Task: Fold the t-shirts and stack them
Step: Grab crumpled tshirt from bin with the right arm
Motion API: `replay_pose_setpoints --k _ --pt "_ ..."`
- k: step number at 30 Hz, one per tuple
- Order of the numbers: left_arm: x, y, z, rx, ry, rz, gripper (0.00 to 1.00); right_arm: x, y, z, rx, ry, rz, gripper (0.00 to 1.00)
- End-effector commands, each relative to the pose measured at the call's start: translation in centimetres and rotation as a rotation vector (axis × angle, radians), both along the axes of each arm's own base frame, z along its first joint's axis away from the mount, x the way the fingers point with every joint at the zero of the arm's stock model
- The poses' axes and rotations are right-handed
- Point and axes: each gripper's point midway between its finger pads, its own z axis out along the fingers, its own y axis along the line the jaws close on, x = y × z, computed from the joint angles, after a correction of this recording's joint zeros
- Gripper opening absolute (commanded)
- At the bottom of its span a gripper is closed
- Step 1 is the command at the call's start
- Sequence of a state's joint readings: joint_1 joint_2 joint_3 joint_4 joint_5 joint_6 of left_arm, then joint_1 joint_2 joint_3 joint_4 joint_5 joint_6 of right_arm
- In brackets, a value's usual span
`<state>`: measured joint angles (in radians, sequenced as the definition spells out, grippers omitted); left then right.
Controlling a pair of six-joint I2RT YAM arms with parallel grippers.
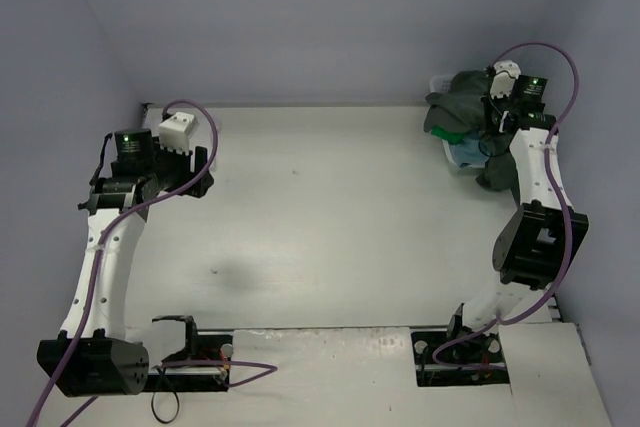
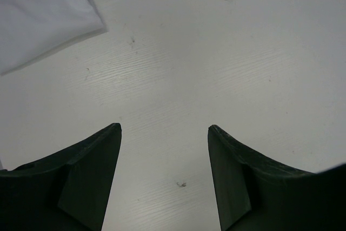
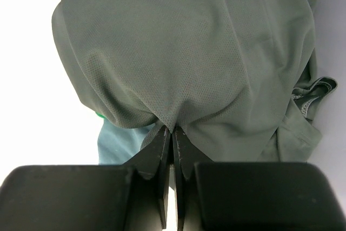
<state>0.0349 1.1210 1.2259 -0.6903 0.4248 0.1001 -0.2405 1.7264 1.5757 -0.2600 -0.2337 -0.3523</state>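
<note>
A dark olive-grey t-shirt (image 1: 458,99) is heaped on the pile at the back right. It fills the right wrist view (image 3: 189,41). My right gripper (image 1: 496,115) is shut on a pinched fold of it (image 3: 173,129). Under it a dusty light blue shirt (image 3: 116,144) and a sliver of bright green shirt (image 3: 99,115) show; both also show in the top view, blue (image 1: 466,151) and green (image 1: 452,134). A white shirt (image 2: 38,14) lies folded at the back left (image 1: 180,131). My left gripper (image 2: 165,128) is open and empty over bare table beside it (image 1: 198,163).
The white basket (image 1: 452,163) under the shirt pile stands against the right wall at the back. Grey walls close in the table on the left, back and right. The table top (image 1: 330,217) lies between the two arms.
</note>
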Motion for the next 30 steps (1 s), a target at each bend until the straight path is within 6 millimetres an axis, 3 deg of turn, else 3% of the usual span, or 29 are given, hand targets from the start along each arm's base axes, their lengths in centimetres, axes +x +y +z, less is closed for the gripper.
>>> replay_pose_setpoints --k 1,4,7,9,11,14,19,26,30 --pt "0.6 0.0 2.1 -0.01 -0.085 0.0 0.6 0.8 0.1 3.6 -0.025 -0.112 0.008 0.0" --pt "0.6 0.1 2.1 -0.01 -0.088 0.003 0.6 0.7 0.1 6.2 -0.039 -0.162 0.005 0.0" --pt "0.5 0.2 2.1 -0.012 -0.089 0.006 0.6 0.3 -0.1 10.5 -0.079 -0.231 0.004 0.0" --pt "0.4 0.3 1.9 -0.009 -0.087 0.009 0.6 -0.9 -0.4 14.5 -0.126 -0.301 -0.004 0.0" --pt "0.4 0.4 1.9 -0.006 -0.087 0.014 0.6 -3.0 0.2 20.1 -0.161 -0.419 0.008 0.0" --pt "0.3 0.5 1.8 -0.008 -0.086 0.019 0.6 -5.9 1.2 25.2 -0.186 -0.531 0.026 0.0" --pt "0.5 0.5 1.8 -0.01 -0.082 0.022 0.6 -9.8 3.7 28.8 -0.169 -0.629 0.097 0.0" --pt "0.5 0.8 1.4 -0.003 -0.078 0.03 0.6 -16.3 9.0 33.3 -0.103 -0.79 0.274 0.0" --pt "0.5 0.9 1.4 -0.002 -0.077 0.035 0.6 -18.2 12.4 33.5 -0.026 -0.791 0.438 0.0"
